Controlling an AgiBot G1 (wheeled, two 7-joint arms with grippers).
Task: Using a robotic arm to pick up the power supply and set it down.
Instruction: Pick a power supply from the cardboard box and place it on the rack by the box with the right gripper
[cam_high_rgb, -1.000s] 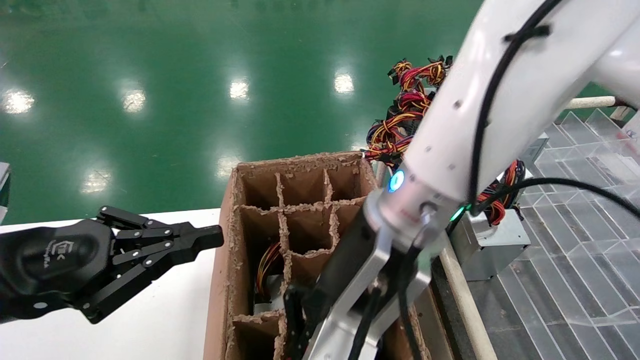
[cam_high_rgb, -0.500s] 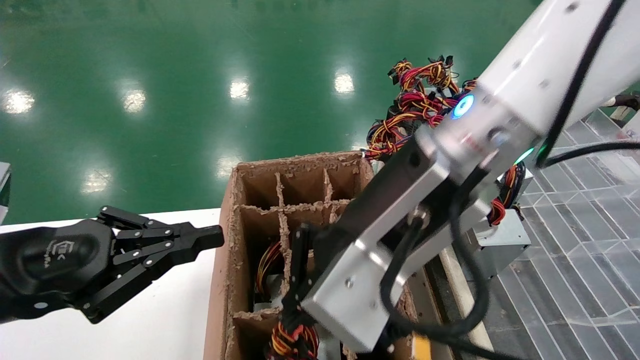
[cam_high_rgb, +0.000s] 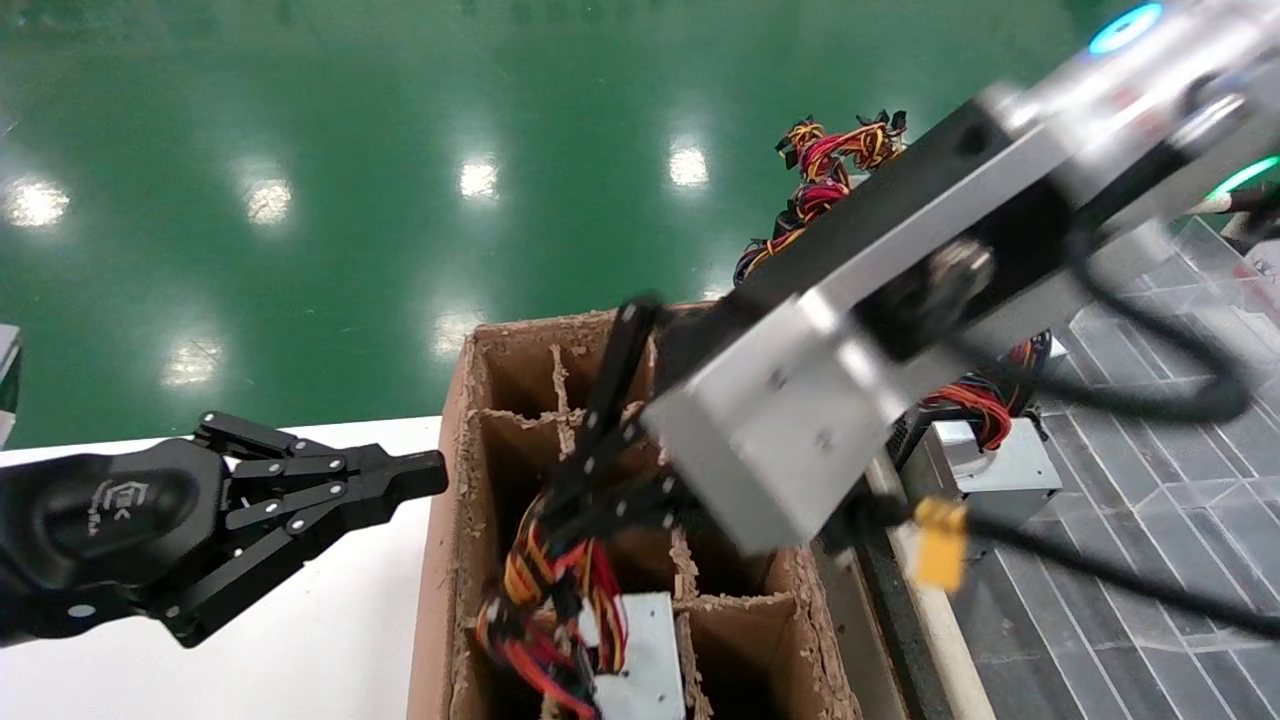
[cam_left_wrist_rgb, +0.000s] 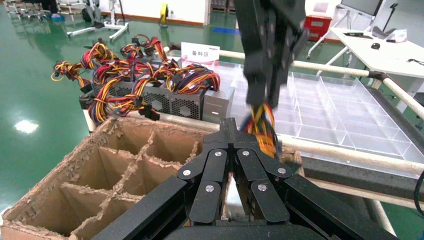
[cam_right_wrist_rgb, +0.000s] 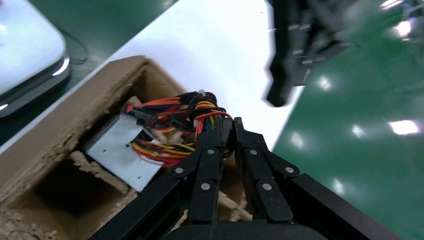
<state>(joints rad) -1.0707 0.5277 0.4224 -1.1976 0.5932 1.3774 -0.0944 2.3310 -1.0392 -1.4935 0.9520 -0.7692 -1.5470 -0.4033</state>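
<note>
Raised since a second ago, the right gripper is now seen above the divided cardboard box, its fingers clamped on the wire bundle of the power supply, which is lifted partly out of a near compartment and hangs tilted. At the left, the left gripper is parked over the white counter, fingers pressed together on nothing. Further power supplies are stacked beyond the box at the right.

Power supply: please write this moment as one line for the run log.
right claw: shut on wire bundle | power supply: hanging by its wires, partly out of cardboard box | left claw: shut, parked beside box
</note>
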